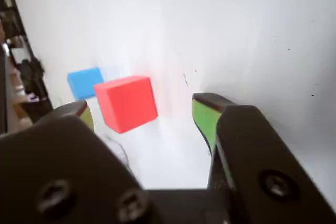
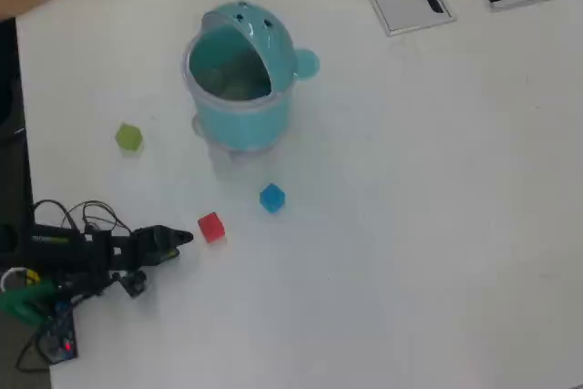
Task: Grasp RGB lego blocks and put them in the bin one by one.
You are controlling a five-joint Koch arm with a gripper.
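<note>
overhead view: no block binned yet, all three on the table (image 2: 437, 225).
end effector (image 1: 144, 114) gapes empty by red block (image 1: 127, 102); blue block (image 2: 271, 198), green block (image 2: 129, 138), bin (image 2: 239, 88) wait.

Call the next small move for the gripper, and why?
Probably ease forward until the open gripper straddles the red block. In the wrist view the block sits ahead of the fingertips, nearer the left one, still on the table, untouched.

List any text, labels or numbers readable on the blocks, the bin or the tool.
None can be read in either view.
Red block, blue block, green block: plain faces.
Bin: only small dark dots on the lid.
Tool: green pads, no markings.
</note>
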